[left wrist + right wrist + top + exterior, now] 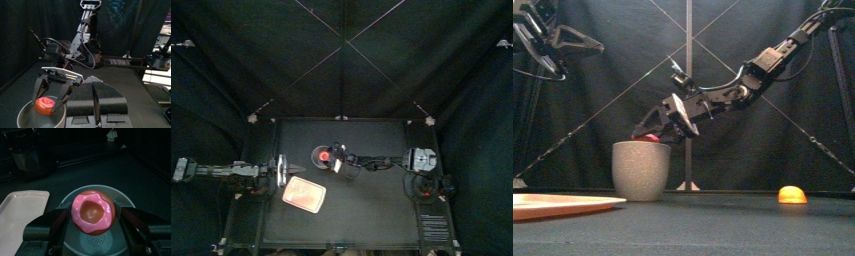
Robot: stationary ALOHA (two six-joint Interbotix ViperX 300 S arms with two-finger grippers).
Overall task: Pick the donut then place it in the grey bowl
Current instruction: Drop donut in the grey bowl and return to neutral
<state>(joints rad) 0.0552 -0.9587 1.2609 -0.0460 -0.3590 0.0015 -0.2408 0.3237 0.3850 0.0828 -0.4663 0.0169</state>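
Top view: right gripper out over the tall grey speckled cup, a little toward 11 o'clock from the middle of the table. Inside the cup's outline, a red spot: the donut. At the cup's 7 o'clock, near but apart: flat pink tray. Idle at the table's 9 o'clock edge: left gripper.

Front view: donut clamped in the right jaws just over the cup's rim, at the cup's 12 o'clock, with only a sliver of red showing. Cannot tell whether it touches the rim. On the table at the cup's 3 o'clock, well apart: small yellow-orange toy.

Left wrist view: own jaws pressed together with only a thin seam between, gripping nothing. Beyond them, the right gripper with the donut at the cup's mouth.

Right wrist view: pink-iced donut roughly flat, pinched at both flanks, hole toward the camera, squarely above the open cup. Bare cup bottom visible underneath.

Step, judged from this: pick done, placing in hand, at the point of release. Next move: spread the right jaws to let the donut drop, perhaps after lowering a touch. Then lift straight up, clear of the rim, so as not to tip the cup.

No brand, label or writing legible anywhere.
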